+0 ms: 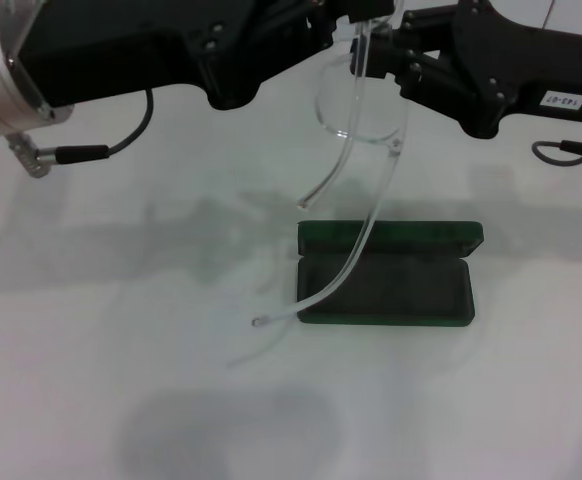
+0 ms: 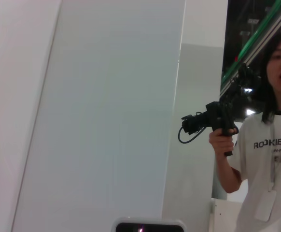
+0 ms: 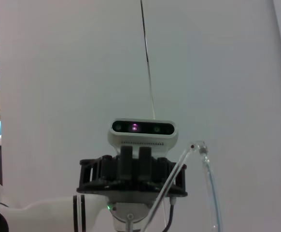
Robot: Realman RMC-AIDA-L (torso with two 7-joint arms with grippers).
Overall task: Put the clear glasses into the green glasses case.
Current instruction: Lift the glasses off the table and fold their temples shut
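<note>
Glasses [image 1: 356, 110]: held high between my two tools, arms hanging over the case.
Case [image 1: 386, 275]: open on the worktop [image 1: 121, 330], at 6 o'clock below the glasses.
Tool state: both are closed on the glasses.

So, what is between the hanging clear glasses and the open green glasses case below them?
In the head view, nothing: only air separates the clear glasses from the green glasses case. One thin arm hangs down across the case's front-left corner; whether it touches is unclear.
</note>
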